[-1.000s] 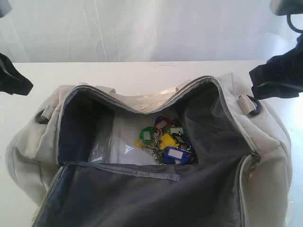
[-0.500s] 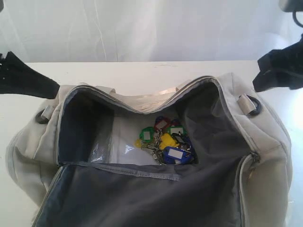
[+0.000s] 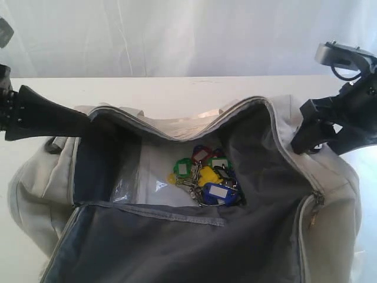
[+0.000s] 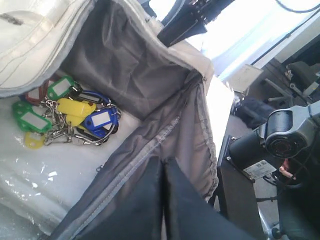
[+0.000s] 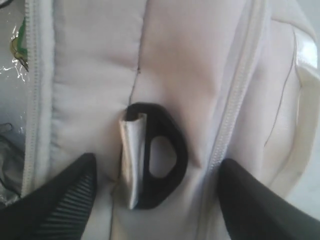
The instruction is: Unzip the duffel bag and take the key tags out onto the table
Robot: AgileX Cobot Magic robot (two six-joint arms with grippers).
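The cream duffel bag point(image 3: 330, 194) lies unzipped on the white table point(image 3: 177, 88), its dark grey lining point(image 3: 177, 247) laid open. On the bag's pale floor sits the bunch of key tags point(image 3: 206, 177), green, red, yellow and blue; the left wrist view shows these key tags point(image 4: 70, 117) too. My left gripper point(image 3: 88, 121) is shut, its tip over the bag's left rim, the fingers point(image 4: 145, 200) pressed together with nothing seen between them. My right gripper point(image 3: 300, 127) is open over the bag's right end, its jaws either side of a dark metal ring point(image 5: 162, 155).
A clear plastic sheet point(image 3: 126, 188) lies inside the bag at the left. A white curtain point(image 3: 188, 35) hangs behind the table. Off the table's edge, the left wrist view shows a dark stand with a camera point(image 4: 285, 135).
My left gripper has moved right, from the table's left edge to the bag's left rim. My right gripper has come down and left to the bag's right end.
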